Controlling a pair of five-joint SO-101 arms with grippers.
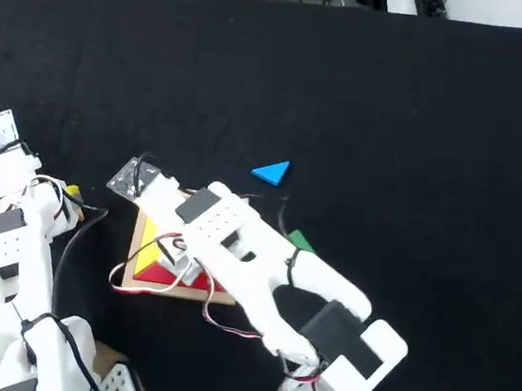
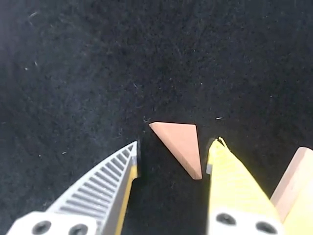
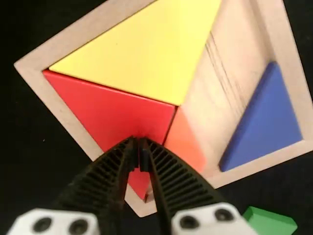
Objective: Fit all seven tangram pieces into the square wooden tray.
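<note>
Currently, the left gripper (image 2: 176, 144) stands partly open over the black table (image 1: 422, 110), with a salmon triangle (image 2: 178, 147) lying flat between its grey ribbed finger and its yellow finger. The triangle is close to the yellow finger; whether they touch cannot be told. A corner of the square wooden tray (image 2: 293, 181) shows just beside the yellow finger.

The right wrist view gives the tray contents, which the high view hides under the right arm. A large yellow triangle (image 3: 146, 54) and a large red triangle (image 3: 107, 110) lie edge to edge; an orange piece (image 3: 188, 142) sits against the red one, and a dark blue triangle (image 3: 266, 120) fills one corner. Bare wood lies between the yellow and dark blue pieces. The right gripper (image 3: 139, 142) hangs over the red triangle, fingers pressed together and holding nothing.

The high view adds a light blue triangle (image 1: 271, 171) lying apart from the tray, and a green piece (image 1: 301, 241) beside the right arm.
</note>
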